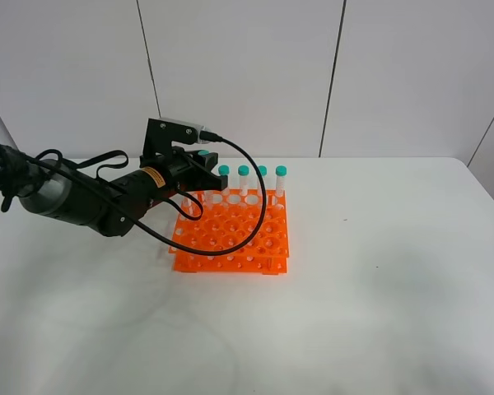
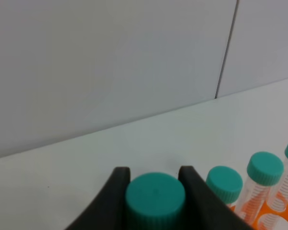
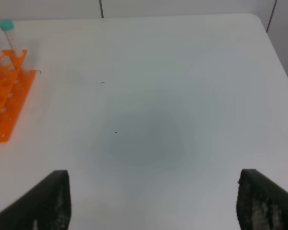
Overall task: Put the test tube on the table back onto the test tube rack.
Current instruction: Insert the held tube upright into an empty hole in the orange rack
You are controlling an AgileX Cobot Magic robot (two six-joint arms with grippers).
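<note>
Clenching test tube by teal cap w/ left hand, upright at 11 o'clock corner of test tube rack. Hanging right hand released over desk, approx 3 o'clock. Prob. handling as light, stiff, slick plastic; gripping best at ridged cap.

Left arm: black tubular links, one silvery-grey section near the frame edge. Small yellow label on the wrist, print too small to read. Black angular bracket on top, screw heads visible, with what looks like a grey camera body. Thin black cable loops out from its plug. More black cabling is bundled further back. Left gripper black, fingers smooth, matte, curved. Right gripper: fingers dark, rough-textured, pale scuffed speckles.
</note>
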